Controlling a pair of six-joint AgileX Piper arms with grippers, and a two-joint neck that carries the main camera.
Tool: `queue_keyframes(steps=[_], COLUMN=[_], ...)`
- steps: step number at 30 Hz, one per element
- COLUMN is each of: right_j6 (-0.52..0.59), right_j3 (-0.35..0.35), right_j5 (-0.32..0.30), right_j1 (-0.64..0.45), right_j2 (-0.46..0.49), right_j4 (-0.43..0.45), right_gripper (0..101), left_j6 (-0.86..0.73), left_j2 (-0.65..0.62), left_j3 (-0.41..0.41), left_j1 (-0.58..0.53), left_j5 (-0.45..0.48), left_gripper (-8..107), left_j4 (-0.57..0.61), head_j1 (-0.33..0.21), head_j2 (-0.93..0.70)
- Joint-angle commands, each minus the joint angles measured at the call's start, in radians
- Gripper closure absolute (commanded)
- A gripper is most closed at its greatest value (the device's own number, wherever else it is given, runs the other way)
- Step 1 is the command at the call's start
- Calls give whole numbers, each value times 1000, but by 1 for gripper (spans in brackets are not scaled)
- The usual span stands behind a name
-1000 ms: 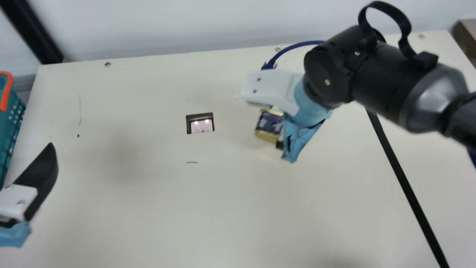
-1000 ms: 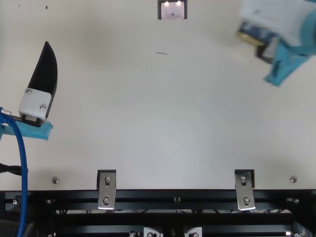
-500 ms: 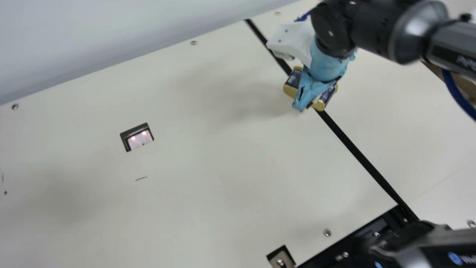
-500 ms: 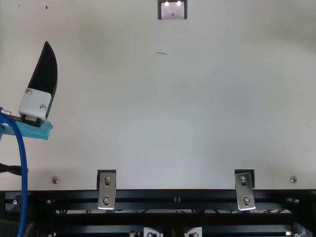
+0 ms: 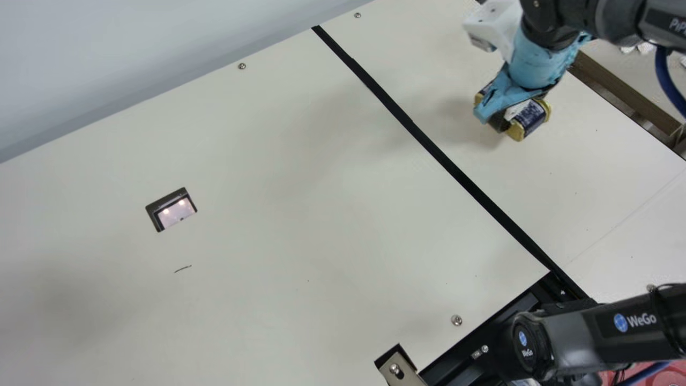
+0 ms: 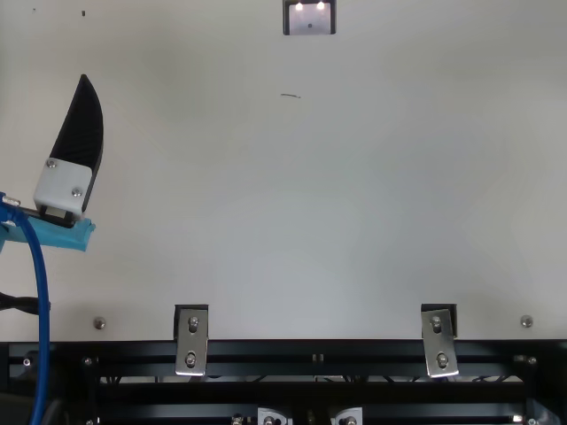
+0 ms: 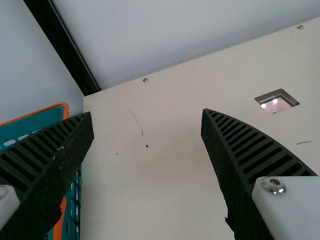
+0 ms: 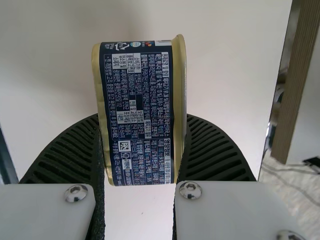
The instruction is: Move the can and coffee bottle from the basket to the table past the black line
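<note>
Blue-and-gold can (image 5: 528,118) gripped by the right gripper (image 5: 494,117) over the cream desk (image 5: 321,214), held past the black line (image 5: 412,126), two bright spots mirrored in a small inset (image 5: 177,213), desk bordered by a pale wall (image 5: 134,53)

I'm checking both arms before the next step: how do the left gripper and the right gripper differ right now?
The left gripper is open with nothing between its fingers, while the right gripper is closed on the can. The left gripper is near the basket; the right gripper is past the black line. Both have black ribbed fingers.
</note>
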State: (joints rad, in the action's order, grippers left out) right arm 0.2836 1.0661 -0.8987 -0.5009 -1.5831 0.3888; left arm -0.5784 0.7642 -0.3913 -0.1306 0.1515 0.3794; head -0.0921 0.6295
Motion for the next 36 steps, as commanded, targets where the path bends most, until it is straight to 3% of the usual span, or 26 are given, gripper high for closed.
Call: queue_keyframes(steps=[1, 20, 21, 22, 32, 36], right_j6=[4, 42, 44, 44, 13, 25], right_j3=[7, -38, -41, -45, -43, -31], right_j5=[-6, 42, 46, 50, 91, 79], right_j1=[-41, -201, -205, -207, -173, -139], right_j2=[-9, -32, -29, -23, 144, 234], right_j4=[-33, -209, -212, -208, -119, -148], right_gripper=[101, 101, 95, 0, 0, 0], left_j6=[0, 0, 0, 0, 0, 0], left_j2=[0, 0, 0, 0, 0, 0], left_j3=[0, 0, 0, 0, 0, 0], left_j1=[0, 0, 0, 0, 0, 0], left_j5=[0, 0, 0, 0, 0, 0], left_gripper=[9, 9, 9, 9, 9, 9], left_j4=[0, 0, 0, 0, 0, 0], head_j1=[-16, -16, -16, -16, -16, -16], head_j2=[12, 12, 12, 12, 12, 12])
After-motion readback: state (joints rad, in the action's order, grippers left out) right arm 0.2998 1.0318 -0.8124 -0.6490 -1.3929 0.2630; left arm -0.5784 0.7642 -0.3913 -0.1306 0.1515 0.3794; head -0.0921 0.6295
